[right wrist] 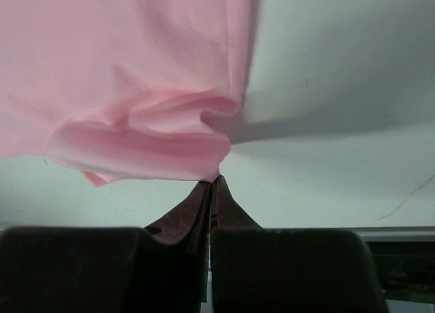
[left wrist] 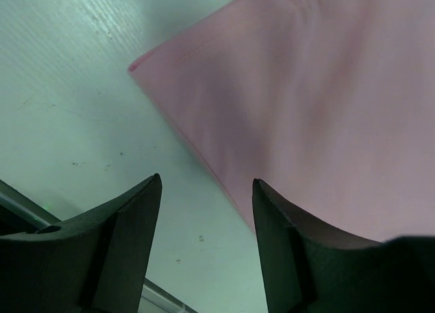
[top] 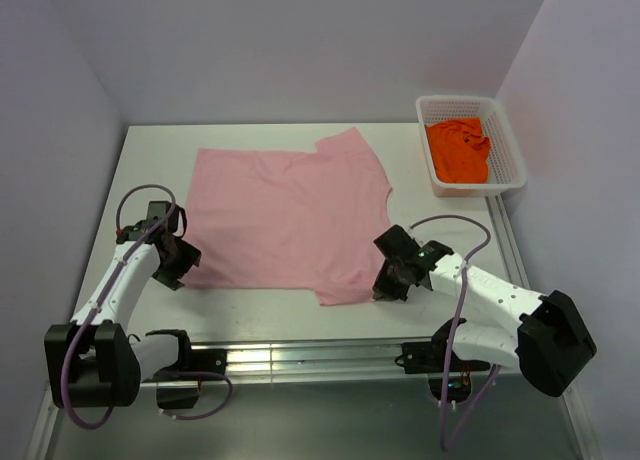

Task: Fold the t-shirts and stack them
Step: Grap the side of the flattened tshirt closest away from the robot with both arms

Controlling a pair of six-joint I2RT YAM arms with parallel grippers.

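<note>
Pinching the bunched sleeve corner of the pink t-shirt [right wrist: 136, 54], my right pincer [right wrist: 214, 182] is pressed together. My left pincer [left wrist: 207, 185] stands spread, the other near corner just ahead of it on the desk [left wrist: 68, 122]. Light, limp cloth, I judge: grip corners. The orange t-shirt [top: 458, 150] lies far beyond the right pincer, in a basket [top: 508, 140].

Your top camera looks down from behind; each wrist camera sits close over a near corner of the pink shirt [top: 285, 215].
</note>
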